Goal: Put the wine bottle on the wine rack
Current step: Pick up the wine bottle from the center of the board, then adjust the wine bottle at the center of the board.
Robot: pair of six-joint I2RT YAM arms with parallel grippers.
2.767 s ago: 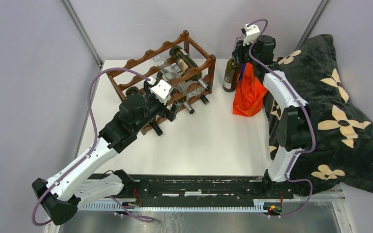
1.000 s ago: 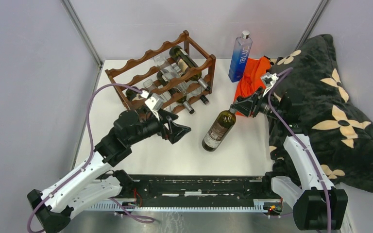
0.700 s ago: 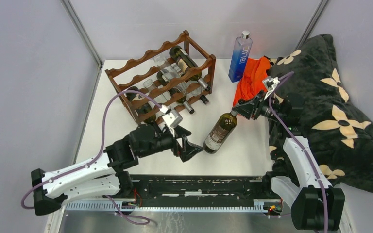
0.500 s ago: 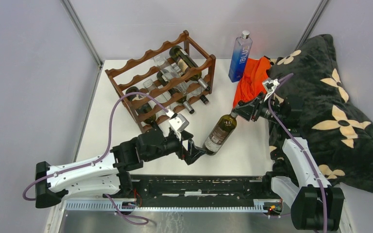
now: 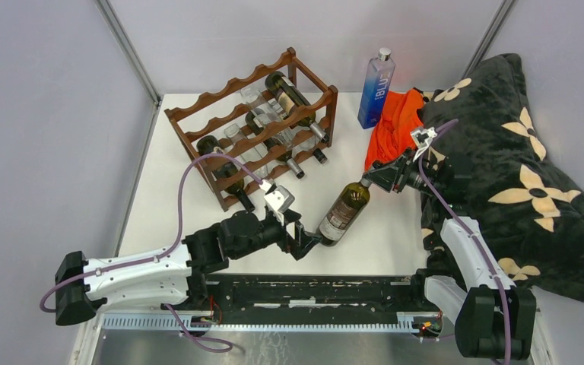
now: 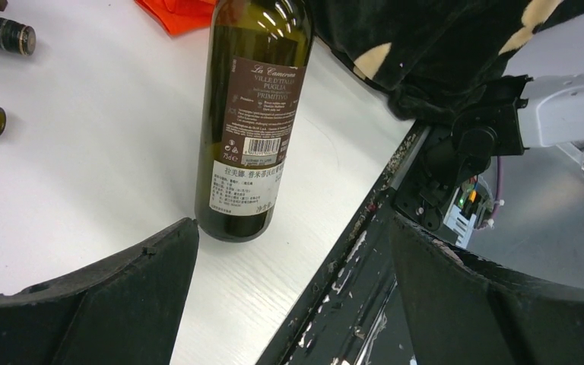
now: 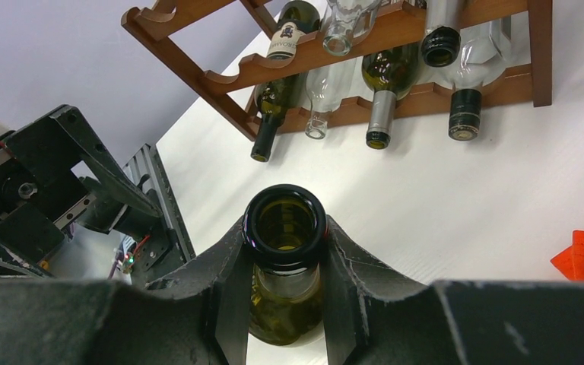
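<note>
Swung down from the wine rack (image 5: 331, 114), the left gripper (image 5: 309, 242) now sits at the base of the wine bottle (image 5: 342, 215), jaws spread wide with the base just ahead of the gap. The right gripper (image 5: 372, 180) is clamped on the neck just below the open mouth, holding the dark green bottle tilted, label up, over the white table (image 5: 198, 205). Whether the base rests on the table cannot be told. The rack, loaded with several bottles, stands well apart at far left. A blue bottle (image 5: 376, 89) stands upright beside an orange cloth (image 5: 391, 129) and a black floral blanket (image 5: 517, 167).
</note>
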